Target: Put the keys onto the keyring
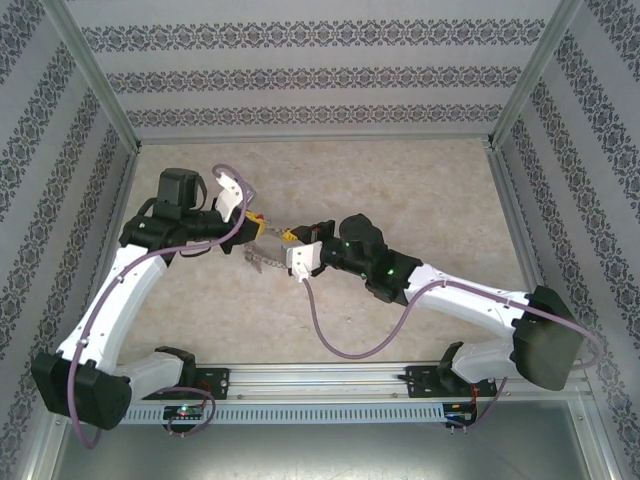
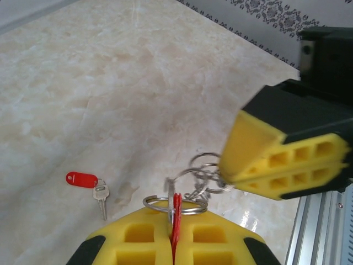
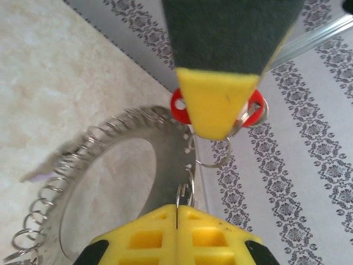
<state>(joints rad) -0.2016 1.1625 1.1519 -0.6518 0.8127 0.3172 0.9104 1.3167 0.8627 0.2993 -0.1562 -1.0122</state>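
Top view: left hand (image 1: 262,228) and right hand (image 1: 291,238) tip to tip above the surface (image 1: 420,190), keyring (image 1: 264,262) just beneath them.
Left wrist: left hand clenched on red-headed key (image 2: 176,212); second key (image 2: 88,182) lay on the surface, apart.
Right wrist: right hand (image 3: 176,221) clenched on a small loop of the keyring.

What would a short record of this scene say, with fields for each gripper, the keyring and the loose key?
left gripper: shut on a red-headed key
right gripper: shut on a small ring of the keyring
keyring: large loop lined with small rings
loose key: flat on the table, apart from both grippers
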